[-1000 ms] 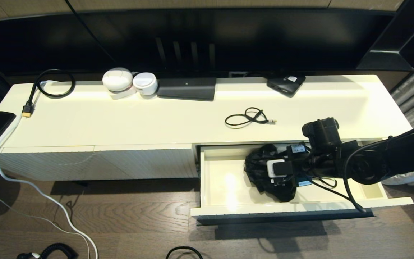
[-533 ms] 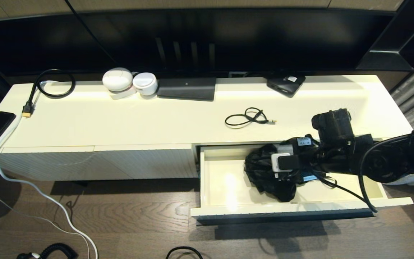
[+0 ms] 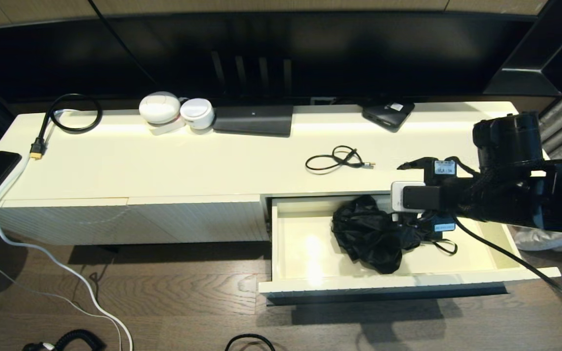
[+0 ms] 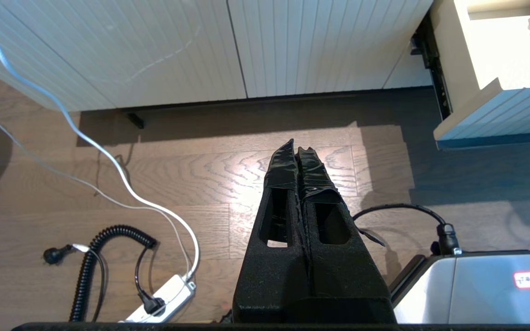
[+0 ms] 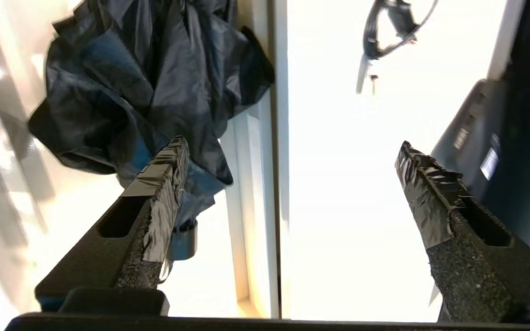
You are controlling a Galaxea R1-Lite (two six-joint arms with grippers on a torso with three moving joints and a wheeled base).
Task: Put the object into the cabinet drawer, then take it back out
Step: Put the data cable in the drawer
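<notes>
- The black crumpled umbrella lies in the cabinet drawer (image 3: 305,285), mid-width, against its rear wall.
- Right tool (image 5: 288,156): fingers spread, empty, above the drawer's rear edge.
- Left tool (image 4: 298,154): pressed together, parked over the floor.
- Judgement: light, soft, slippery; pinch a raised fold.

Your right gripper (image 3: 408,197) covers the black bundle's (image 3: 369,231) far right edge in the cabinet drawer (image 3: 305,253); head view omits the left gripper.
</notes>
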